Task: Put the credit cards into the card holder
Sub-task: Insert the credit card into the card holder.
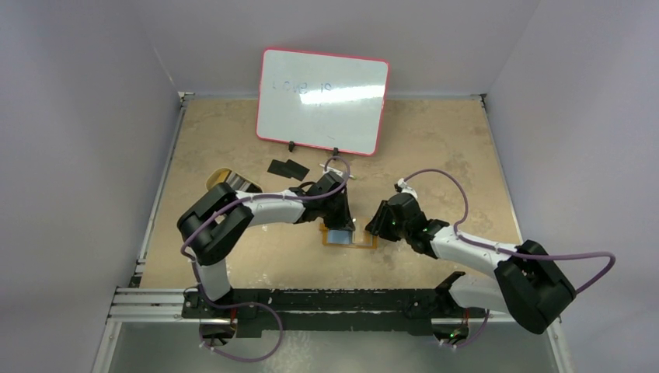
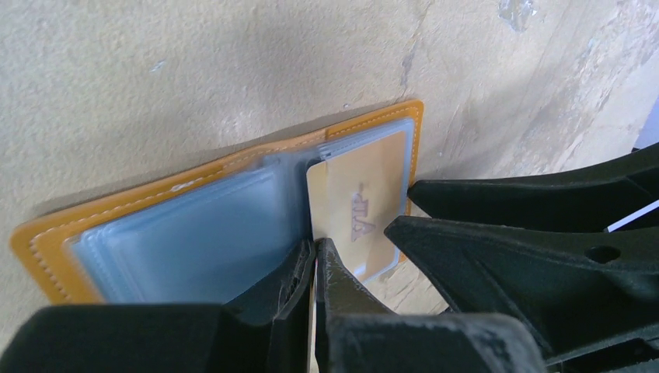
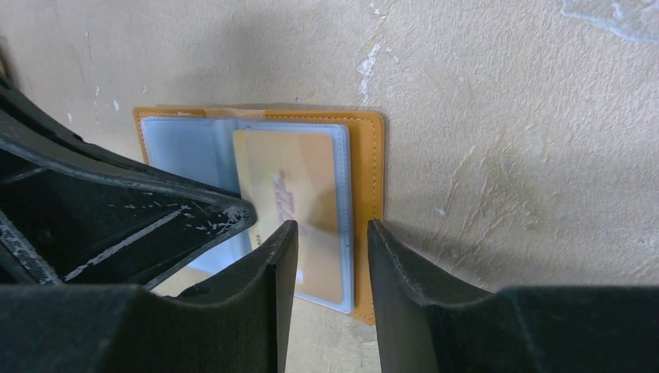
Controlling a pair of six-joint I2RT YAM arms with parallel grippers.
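Observation:
The orange-tan card holder (image 1: 371,242) lies open on the table, its clear bluish sleeves up. It also shows in the left wrist view (image 2: 116,206) and the right wrist view (image 3: 367,171). An orange-yellow card (image 2: 361,206) sits partly inside the right-hand sleeve (image 3: 291,183). My left gripper (image 2: 315,250) is shut on this card's near edge. My right gripper (image 3: 332,233) is open, its fingers straddling the holder's right edge. Two black cards (image 1: 287,168) lie flat behind the left gripper (image 1: 340,214), apart from both grippers.
A pink-framed whiteboard (image 1: 322,101) stands at the back centre. An oval tan tin dish (image 1: 225,180) sits at the left, beside the left arm. The right gripper's black fingers (image 2: 505,256) reach close beside the left gripper.

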